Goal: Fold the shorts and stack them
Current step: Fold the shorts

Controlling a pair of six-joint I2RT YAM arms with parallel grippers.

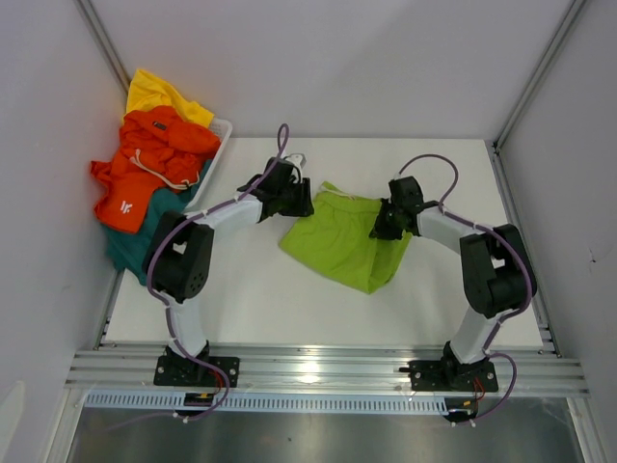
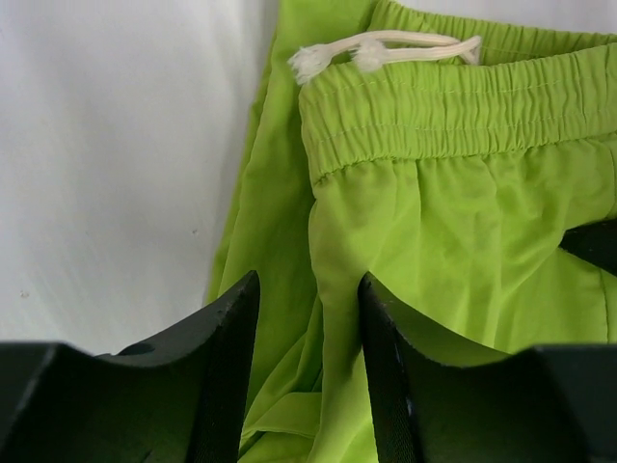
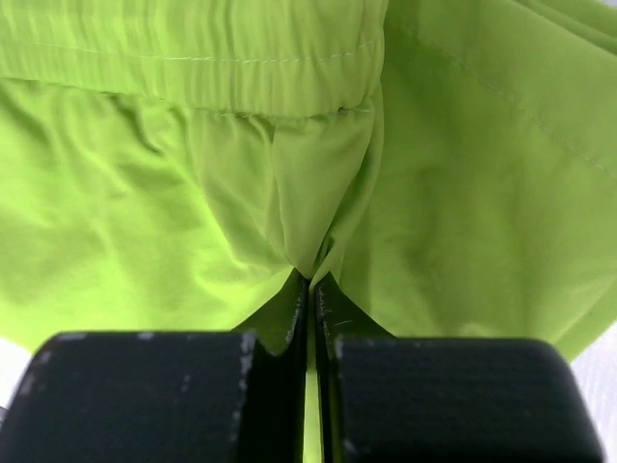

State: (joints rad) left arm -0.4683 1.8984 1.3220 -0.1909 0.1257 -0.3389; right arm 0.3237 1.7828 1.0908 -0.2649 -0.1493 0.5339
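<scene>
The right fingers (image 3: 174,395) are clenched on a pinch of the lime green shorts (image 1: 347,241), likely shifting them on the tabletop (image 1: 260,299). The left fingers (image 2: 227,367) stand spread astride a fold, gripping nothing.

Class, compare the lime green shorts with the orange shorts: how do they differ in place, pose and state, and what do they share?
Place: the lime green shorts lie on the table; the orange shorts top a heap on the white basket. Pose: the green pair is spread fairly flat; the orange pair is crumpled. State: the right gripper pinches the green pair; no gripper touches the orange pair. Both have pale drawstrings.
</scene>
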